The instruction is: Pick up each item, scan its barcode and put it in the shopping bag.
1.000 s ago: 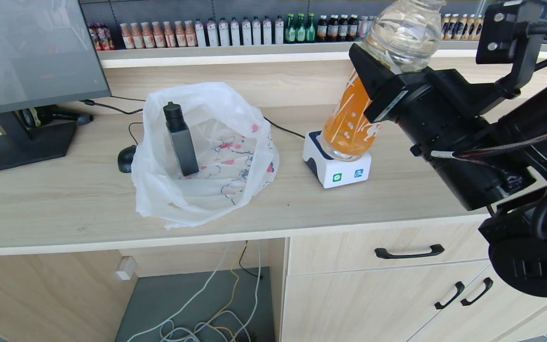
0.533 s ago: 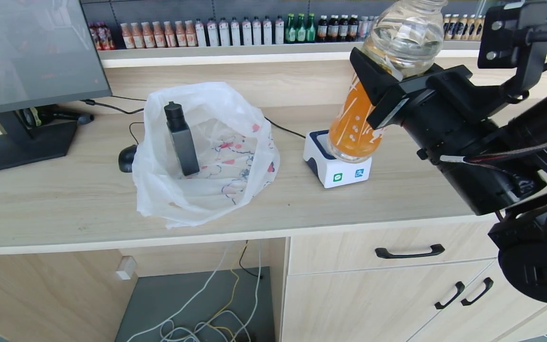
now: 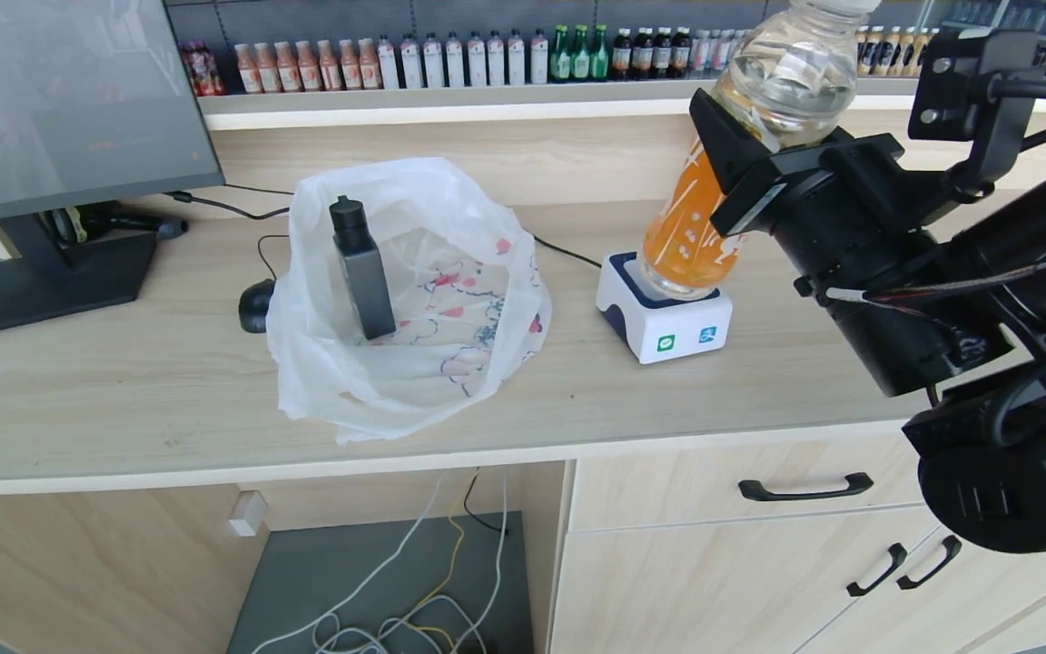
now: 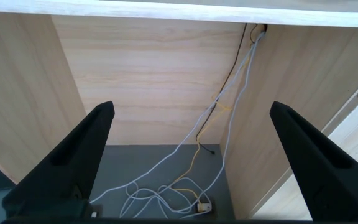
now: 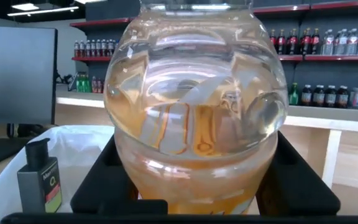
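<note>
The right gripper (image 3: 745,159) is pinched on the drink bottle (image 3: 691,236), its jaws gripping the bottle's clear upper body above the orange label; the bottle is off the counter (image 3: 123,391), held at the right of the scene; its long axis is tilted, base down and to the left, top leaning up and to the right toward the arm. The base sits right over the top of the white scanner (image 3: 673,331); whether it touches or only hovers, I cannot tell; the step in hand looks like the scan, with the bagging not yet done.

The relation that matters next: the shopping bag (image 3: 323,363) lies to the left of the held bottle, apart from the scanner, with bare counter between them; its mouth gapes upward. A grey bottle (image 3: 364,272) already stands inside, toward the far left of the bag; the room left is on the bag's right side, the side nearest the gripper. So the carry probably runs leftward, and the tilted base would lead into the opening; the thin rim could catch or fold under it.

The left gripper (image 4: 191,109) hangs low, below the counter edge, over the floor cables (image 4: 185,180); its fingers are spread wide and hold nothing; the right arm is plainly the nearer one.
</note>
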Controlling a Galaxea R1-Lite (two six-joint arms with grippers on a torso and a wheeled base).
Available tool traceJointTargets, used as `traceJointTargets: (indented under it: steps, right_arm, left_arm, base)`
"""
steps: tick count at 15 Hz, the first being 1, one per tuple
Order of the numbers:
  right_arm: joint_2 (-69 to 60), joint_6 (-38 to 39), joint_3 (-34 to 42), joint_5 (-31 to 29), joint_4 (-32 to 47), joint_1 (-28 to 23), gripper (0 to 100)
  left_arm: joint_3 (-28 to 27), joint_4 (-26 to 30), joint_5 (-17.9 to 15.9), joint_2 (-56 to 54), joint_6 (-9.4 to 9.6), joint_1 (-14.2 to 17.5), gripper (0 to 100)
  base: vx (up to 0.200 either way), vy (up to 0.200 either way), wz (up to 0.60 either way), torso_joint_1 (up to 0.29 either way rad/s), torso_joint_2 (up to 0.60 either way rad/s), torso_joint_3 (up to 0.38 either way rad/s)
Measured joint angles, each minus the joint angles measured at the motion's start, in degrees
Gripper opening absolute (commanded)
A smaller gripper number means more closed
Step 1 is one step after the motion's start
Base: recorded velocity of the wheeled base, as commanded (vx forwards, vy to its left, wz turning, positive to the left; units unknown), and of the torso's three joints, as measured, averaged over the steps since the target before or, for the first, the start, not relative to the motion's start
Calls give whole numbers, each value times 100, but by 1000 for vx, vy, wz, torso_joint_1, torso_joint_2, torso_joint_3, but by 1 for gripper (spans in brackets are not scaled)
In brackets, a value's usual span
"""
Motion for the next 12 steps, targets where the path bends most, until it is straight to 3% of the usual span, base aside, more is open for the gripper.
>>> traceJointTargets:
  steps: [11,12]
  right_arm:
    - [176,205,-111,-49,-79,28,0]
    - [190,205,-113,-46,-90,39,0]
  left_arm:
    - [0,-5,-2,0,-11,0,100]
    - [0,-7,-2,0,-7,0,100]
  base:
    - [0,200,0,1,4,3]
    - [0,0,0,0,0,0]
